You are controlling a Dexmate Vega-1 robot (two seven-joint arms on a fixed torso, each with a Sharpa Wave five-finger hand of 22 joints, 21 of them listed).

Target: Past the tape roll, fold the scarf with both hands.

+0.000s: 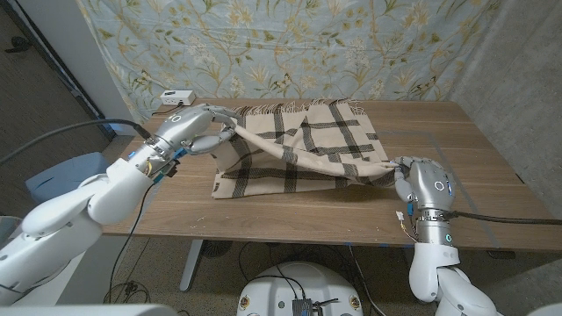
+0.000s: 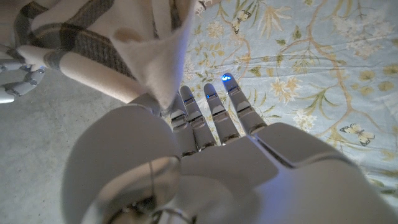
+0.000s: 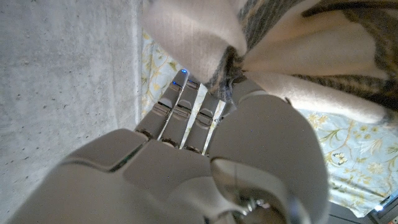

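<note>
Head view: soft cream woollen scarf with dark plaid lines (image 1: 303,145) on wooden table (image 1: 457,167), one edge lifted taut between left hand (image 1: 198,127) and right hand (image 1: 423,180). Left wrist view: left hand (image 2: 205,155) pinching bunched fabric (image 2: 93,43). Right wrist view: right hand (image 3: 249,143) gripping gathered cloth (image 3: 292,37).

The scarf (image 1: 299,145) hides its own folded-under part; tape roll unseen.

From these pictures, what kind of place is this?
Probably an indoor robot test room: a wooden table, a floral cloth backdrop hung behind it, and a bare concrete wall.
</note>
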